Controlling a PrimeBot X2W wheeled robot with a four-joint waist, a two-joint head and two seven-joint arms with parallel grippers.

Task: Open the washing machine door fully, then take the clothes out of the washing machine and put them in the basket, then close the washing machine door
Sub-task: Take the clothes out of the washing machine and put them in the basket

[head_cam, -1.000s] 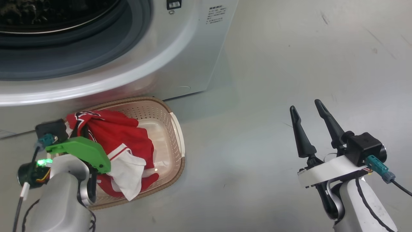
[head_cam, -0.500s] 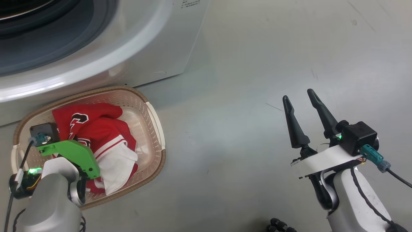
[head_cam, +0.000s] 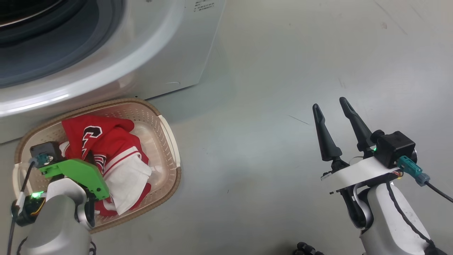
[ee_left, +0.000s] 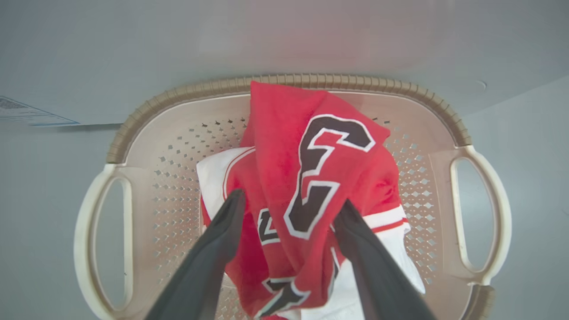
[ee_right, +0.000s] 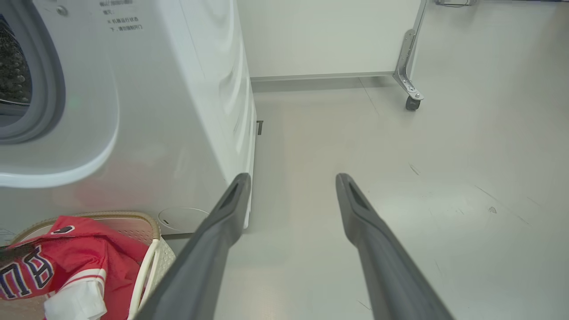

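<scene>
Head view, starting at my left edge: the basket (head_cam: 176, 177) sits on the grey floor (head_cam: 269, 106) right at the foot of the washing machine (head_cam: 159, 53). The clothes (head_cam: 113, 141) lie heaped inside it, red jersey cloth with a white panel on the side nearer me. My left gripper (ee_left: 291, 200) hangs over that heap beneath its green wrist bracket (head_cam: 78, 171). On its wrist camera the two fingers (ee_left: 222, 240) stand wide apart, pinching nothing, with a fold of the red jersey lying between them. That fold carries a big black numeral outlined in white that looks like a 2, though it is creased. A smaller black-and-white figure lower down is too crumpled to read. Beyond the basket's left handle, a blue-edged sticker (ee_left: 26, 113) has fine print I cannot make out. Further right in the head view, the machine's grey rubber rim (head_cam: 70, 53) rings the open mouth, and a small printed label (head_cam: 204, 5) beside it is too small to read. On the right wrist camera that label shows as several short lines, illegible, and the jersey shows dark letters that look like B and U. At far right my right gripper (head_cam: 329, 103) hovers over bare floor, well apart from the basket, its jaws spread and empty.
</scene>
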